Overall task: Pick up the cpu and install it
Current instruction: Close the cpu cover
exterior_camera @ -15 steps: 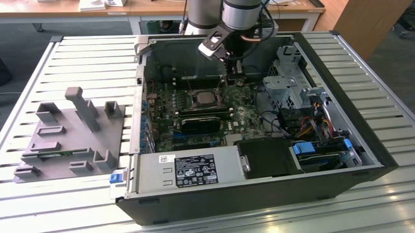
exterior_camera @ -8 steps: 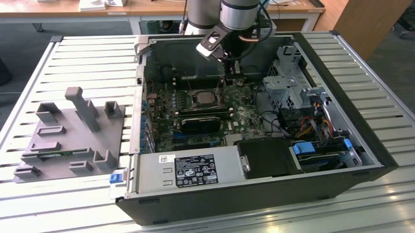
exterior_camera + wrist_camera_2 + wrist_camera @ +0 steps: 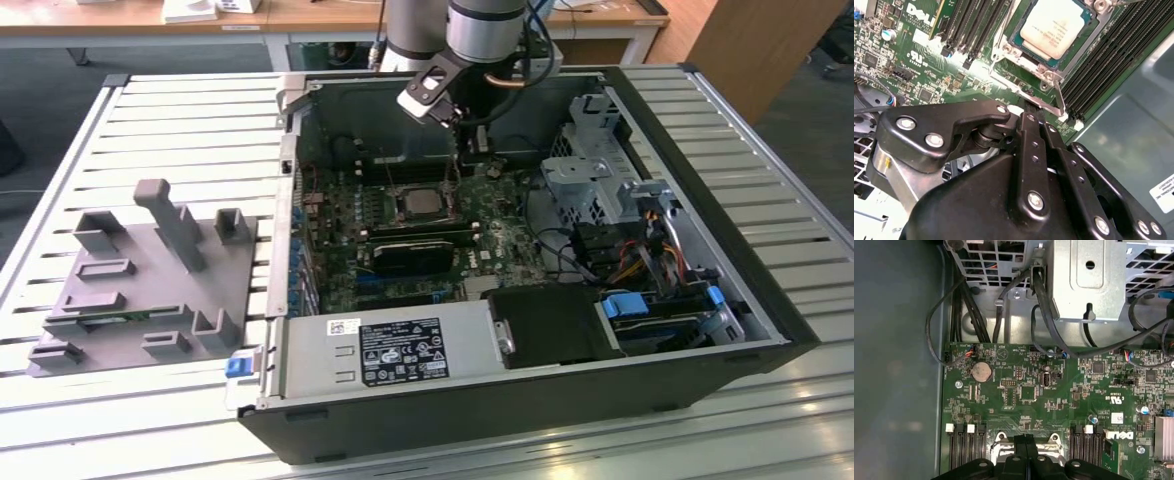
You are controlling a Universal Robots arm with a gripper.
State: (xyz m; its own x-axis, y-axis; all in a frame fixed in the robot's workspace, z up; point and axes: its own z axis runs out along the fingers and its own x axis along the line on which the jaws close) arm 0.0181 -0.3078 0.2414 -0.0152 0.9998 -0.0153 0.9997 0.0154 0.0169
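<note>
In the socket (image 3: 1046,76) | cpu (image 3: 1054,27) lies seated | hand (image 3: 1030,111) just beside it | closed together, holding nothing

The arm (image 3: 474,25) enters the exterior view at about twelve o'clock and hangs near-vertical, wrist pointing toward six. The gripper (image 3: 470,140) tapers slim and dark below it — in the first wrist view its black fingers (image 3: 1020,441) press together, nothing between them
</note>
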